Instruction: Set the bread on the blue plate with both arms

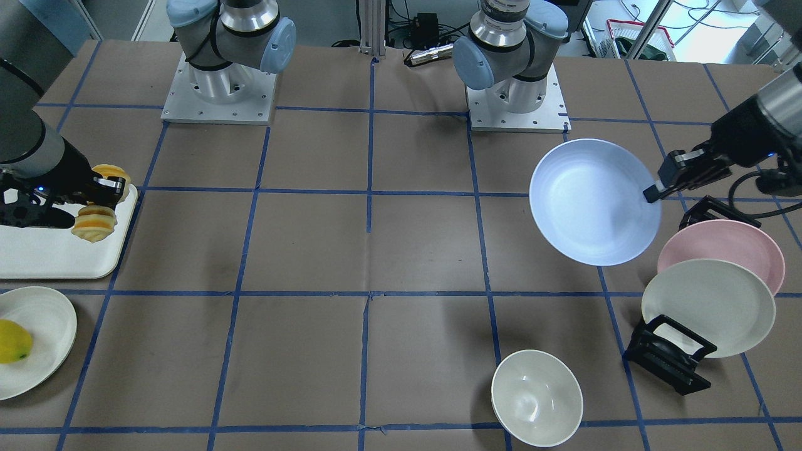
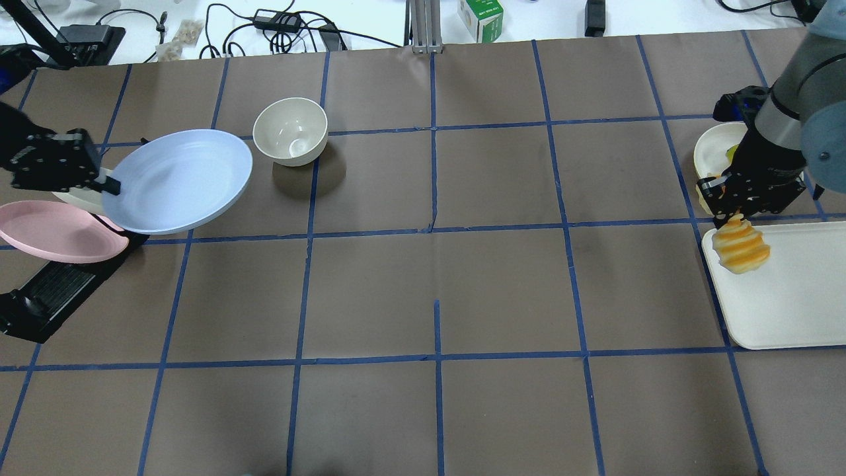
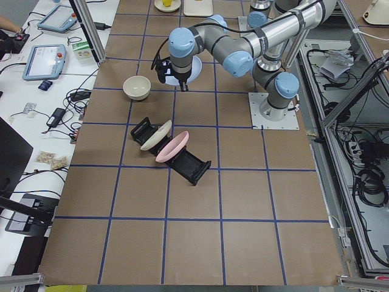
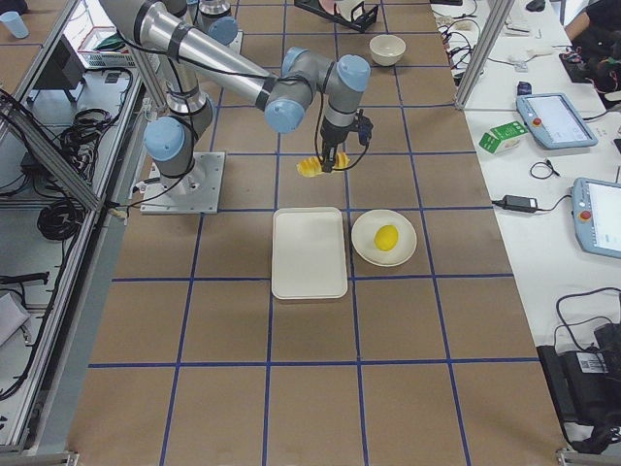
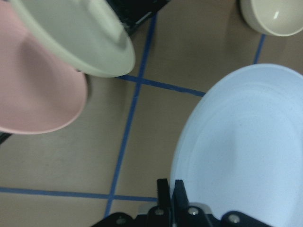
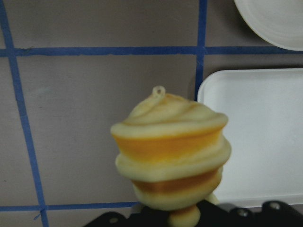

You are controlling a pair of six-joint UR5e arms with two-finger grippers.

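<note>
My left gripper [image 2: 109, 187] is shut on the rim of the blue plate [image 2: 178, 180] and holds it tilted above the table, beside the plate rack; the plate also shows in the front view [image 1: 592, 200] and the left wrist view [image 5: 246, 146]. My right gripper [image 2: 730, 215] is shut on the bread [image 2: 741, 246], a ridged yellow-orange loaf, and holds it in the air over the near corner of the white tray [image 2: 786, 297]. The bread fills the right wrist view [image 6: 170, 151] and shows in the front view [image 1: 95, 222].
A pink plate [image 1: 720, 250] and a cream plate [image 1: 708, 307] lean in a black rack [image 1: 667, 360]. A cream bowl [image 2: 291, 131] stands near the blue plate. A white plate with a yellow lemon-like fruit [image 1: 12, 341] lies beside the tray.
</note>
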